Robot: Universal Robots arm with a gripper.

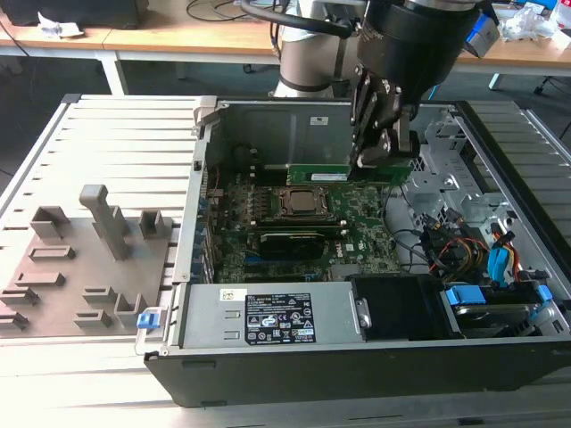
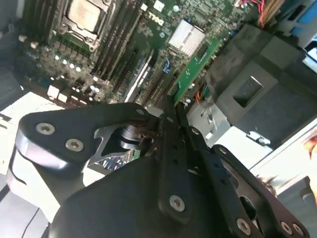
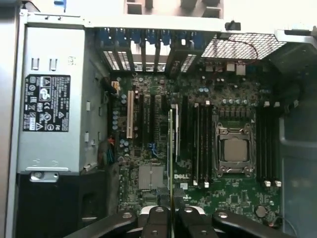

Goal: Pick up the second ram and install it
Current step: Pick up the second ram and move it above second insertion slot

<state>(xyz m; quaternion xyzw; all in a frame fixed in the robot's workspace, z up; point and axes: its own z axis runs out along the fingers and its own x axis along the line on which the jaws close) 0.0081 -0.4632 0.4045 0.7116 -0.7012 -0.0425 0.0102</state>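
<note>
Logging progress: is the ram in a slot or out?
Out. The gripper holds the ram above the motherboard; in the first wrist view it hangs edge-on over the slots, seated in none.

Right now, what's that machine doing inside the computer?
A robot arm's end effector is shut on a green ram stick and holds it inside the open case, above the motherboard. In the first wrist view the stick is seen edge-on over the slots beside the CPU socket. It does not look seated in a slot yet.
</note>
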